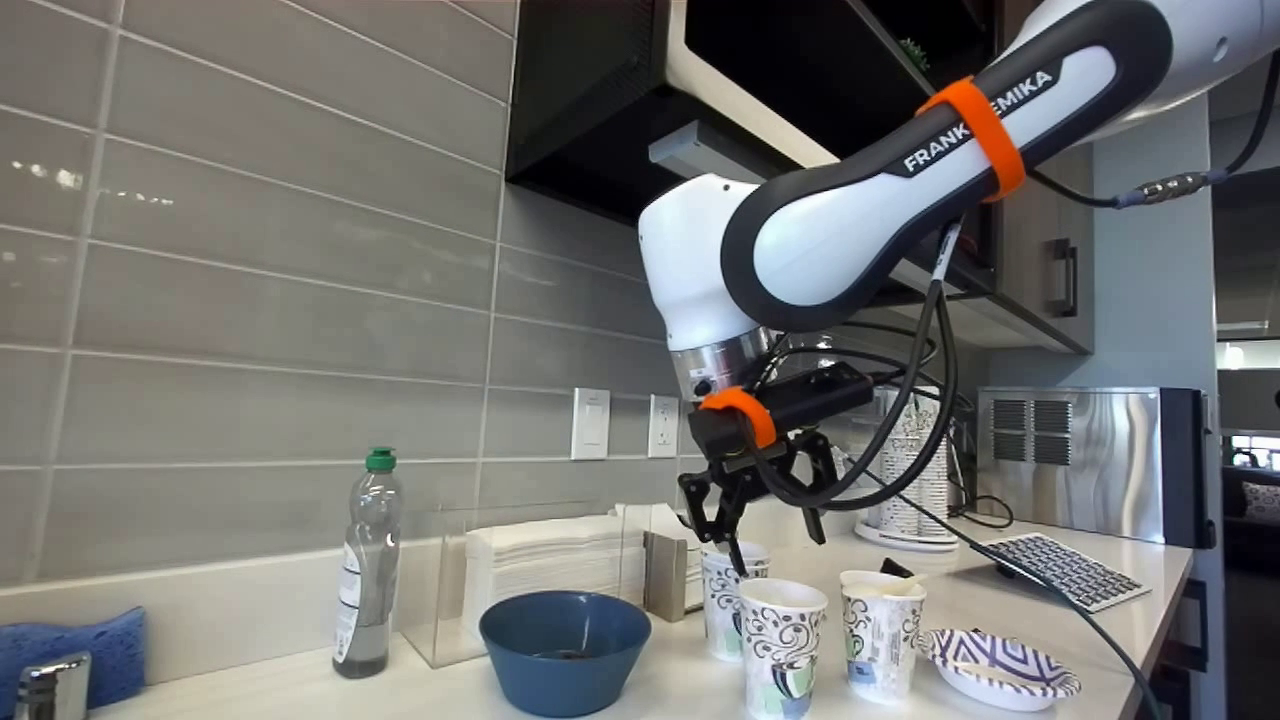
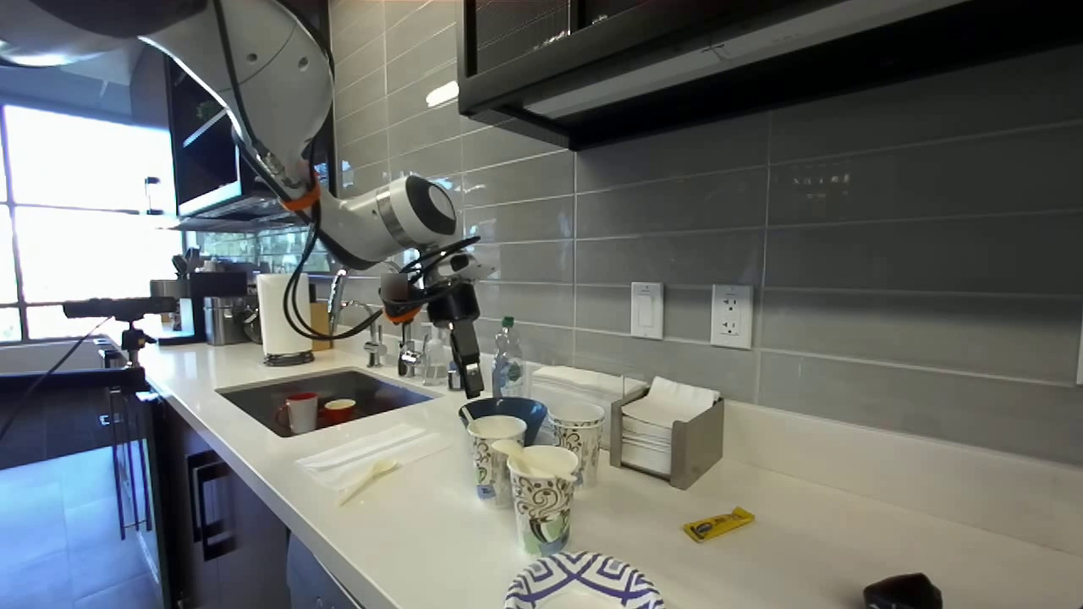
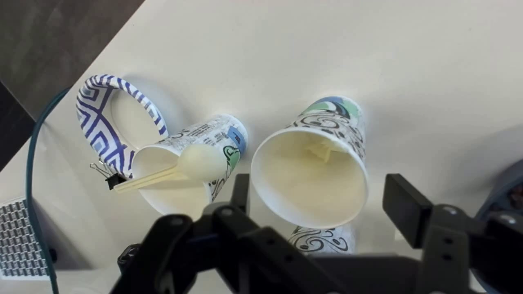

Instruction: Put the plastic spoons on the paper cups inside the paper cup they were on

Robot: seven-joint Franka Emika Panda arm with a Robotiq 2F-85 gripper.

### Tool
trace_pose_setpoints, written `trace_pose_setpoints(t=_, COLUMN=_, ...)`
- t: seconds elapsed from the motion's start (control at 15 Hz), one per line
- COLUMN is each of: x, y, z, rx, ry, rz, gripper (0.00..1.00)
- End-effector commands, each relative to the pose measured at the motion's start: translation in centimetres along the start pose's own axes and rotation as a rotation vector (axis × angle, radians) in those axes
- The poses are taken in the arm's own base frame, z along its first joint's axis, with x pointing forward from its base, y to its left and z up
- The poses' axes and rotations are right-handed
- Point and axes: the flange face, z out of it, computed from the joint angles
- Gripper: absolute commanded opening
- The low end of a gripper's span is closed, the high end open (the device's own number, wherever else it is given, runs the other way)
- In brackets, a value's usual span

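Three white patterned paper cups stand close together on the counter. A pale plastic spoon (image 3: 186,167) lies across the rim of the cup beside the dish (image 3: 226,134); this spoon also shows in an exterior view (image 2: 520,454). The middle cup (image 3: 331,122) (image 1: 783,650) has a pale piece inside, apparently part of a spoon, and a handle end (image 2: 468,416) shows at its rim. The third cup (image 1: 722,600) (image 2: 579,436) is mostly hidden in the wrist view. My gripper (image 1: 779,550) (image 2: 472,389) is open and empty above the cups; in the wrist view its fingers (image 3: 322,200) flank the middle cup's rim without visible contact.
A blue bowl (image 1: 565,650) stands by the cups, and a patterned dish (image 1: 1000,668) on their other side. Napkin holders (image 2: 668,431), a soap bottle (image 1: 368,570) and a keyboard (image 1: 1065,570) are around. Another spoon (image 2: 368,480) lies on napkins near the sink (image 2: 326,402).
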Motion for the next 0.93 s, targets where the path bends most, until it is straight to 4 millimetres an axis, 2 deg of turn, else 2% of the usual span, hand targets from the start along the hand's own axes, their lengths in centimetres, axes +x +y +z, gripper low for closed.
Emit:
trace_pose_setpoints(t=0.0, x=-1.4, y=2.4, z=0.2, rx=0.070, ry=-0.018, rz=0.067, gripper=1.00)
trace_pose_setpoints(t=0.07, x=-0.3, y=1.0, z=0.2, rx=0.027, ry=-0.002, rz=0.035, gripper=0.98)
trace_pose_setpoints(t=0.4, x=-1.0, y=1.9, z=0.2, rx=0.038, ry=-0.007, rz=0.043, gripper=1.00)
trace_pose_setpoints(t=0.6, x=0.4, y=4.9, z=0.9, rx=0.064, ry=-0.050, rz=0.197, gripper=1.00)
trace_pose_setpoints(t=0.87, x=1.9, y=9.8, z=1.2, rx=0.101, ry=-0.106, rz=0.384, gripper=1.00)
